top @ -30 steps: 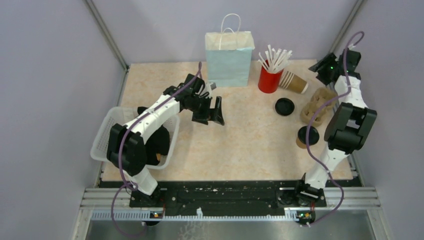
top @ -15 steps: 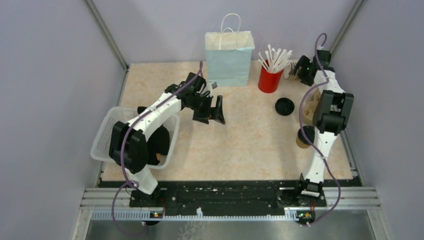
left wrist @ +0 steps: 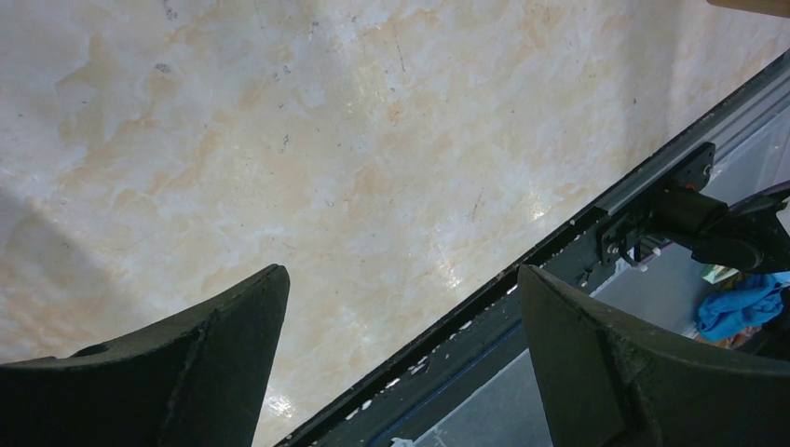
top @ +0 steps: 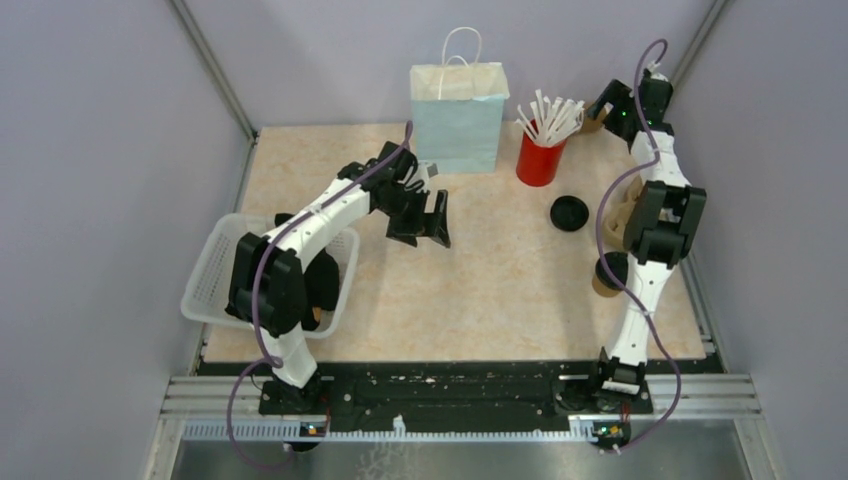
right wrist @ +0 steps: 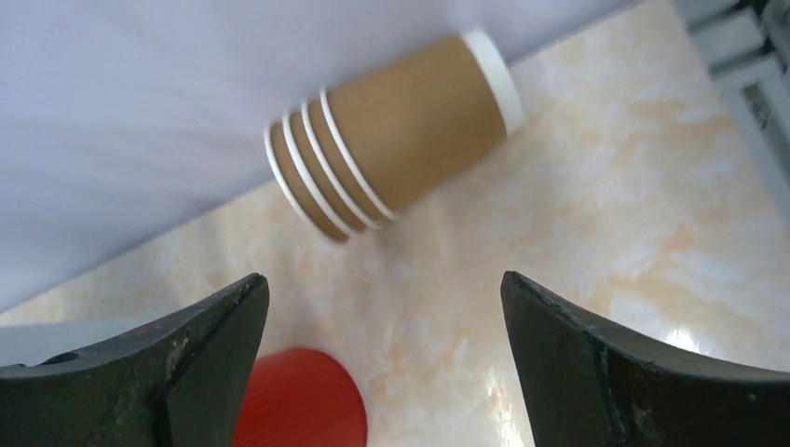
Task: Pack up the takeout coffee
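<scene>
1. My right gripper (right wrist: 382, 284) stands wide, holding nothing.
2. Just beyond it, a nested stack of brown kraft-paper cups (right wrist: 401, 140), white-rimmed, lies on its side by the wall.
3. My left gripper (left wrist: 401, 270) gapes wide, empty.

A beige marbled tabletop (top: 500, 290). A stack of brown kraft-paper cups (right wrist: 391, 140) lies on its side ahead of the right fingers (right wrist: 186, 372), a red cup (right wrist: 298, 400) to their left. A pale blue paper bag (top: 460, 120) stands beyond the left fingers (top: 437, 222).
</scene>
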`<act>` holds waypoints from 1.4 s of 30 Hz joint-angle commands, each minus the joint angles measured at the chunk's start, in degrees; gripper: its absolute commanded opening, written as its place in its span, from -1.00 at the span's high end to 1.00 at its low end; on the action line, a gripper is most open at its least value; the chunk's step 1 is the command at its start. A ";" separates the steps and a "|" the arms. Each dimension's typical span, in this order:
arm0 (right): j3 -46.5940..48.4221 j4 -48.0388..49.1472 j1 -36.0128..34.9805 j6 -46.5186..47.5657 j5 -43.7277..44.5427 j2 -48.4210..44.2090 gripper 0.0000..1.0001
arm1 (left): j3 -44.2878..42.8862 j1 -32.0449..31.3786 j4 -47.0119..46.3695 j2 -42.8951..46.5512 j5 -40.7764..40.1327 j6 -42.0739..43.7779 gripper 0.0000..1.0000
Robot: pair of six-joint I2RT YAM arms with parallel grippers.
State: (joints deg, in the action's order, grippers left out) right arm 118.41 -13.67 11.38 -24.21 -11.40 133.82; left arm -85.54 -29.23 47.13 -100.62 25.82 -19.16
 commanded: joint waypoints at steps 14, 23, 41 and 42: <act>15.45 6.00 -9.79 10.43 22.54 11.82 -0.88 | -3.44 1.20 3.17 -2.37 -1.14 1.97 -0.97; 15.82 4.10 -10.13 12.85 33.81 13.89 -0.45 | -4.28 1.29 3.52 -3.17 -1.02 1.34 -0.97; -2.10 -4.82 -6.72 2.59 25.28 -7.27 1.00 | -3.35 1.23 0.89 -2.15 0.59 -1.24 -0.97; -2.50 -7.55 -6.13 0.27 22.94 -8.99 1.00 | -2.82 1.26 0.53 -1.66 0.69 -1.43 -0.97</act>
State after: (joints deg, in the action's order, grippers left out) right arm 117.62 -14.83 3.64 -16.03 19.27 136.81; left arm -88.92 -28.16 50.57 -103.68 24.97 -19.44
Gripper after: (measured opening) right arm 0.038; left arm 0.986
